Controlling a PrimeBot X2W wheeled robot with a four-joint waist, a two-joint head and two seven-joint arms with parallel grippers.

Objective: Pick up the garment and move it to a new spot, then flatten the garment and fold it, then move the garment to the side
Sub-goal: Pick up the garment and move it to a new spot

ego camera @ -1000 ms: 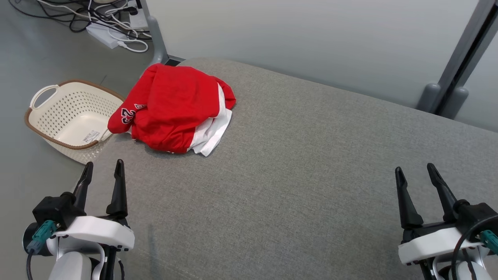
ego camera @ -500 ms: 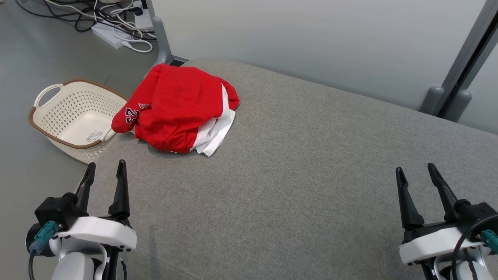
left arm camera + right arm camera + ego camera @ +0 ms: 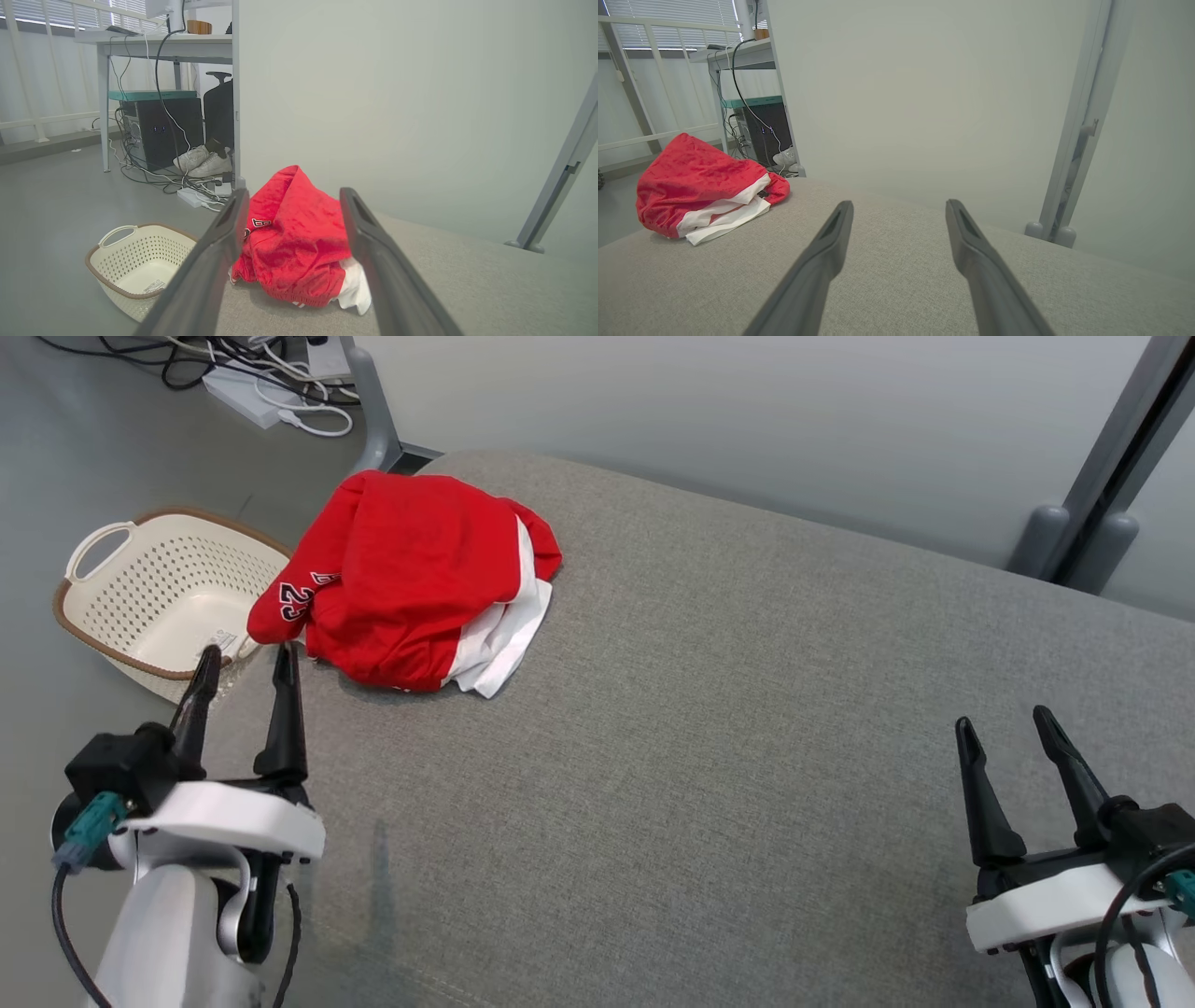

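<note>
Grey woven fabric covers the broad padded surface [image 3: 747, 728]; near its far left corner lies the red-and-white garment [image 3: 411, 569], bunched in a heap whose long axis runs from left to right; white layers spill out at its near right side and a numbered fold droops over the left edge; collar and hem cannot be made out; the cream perforated basket [image 3: 140, 579] stands on the floor just beside, a small part of its near rim hidden behind the left gripper [image 3: 245, 658], fingers spread and empty, close to the heap; the right gripper [image 3: 1001, 728] likewise gapes empty, well apart.
</note>
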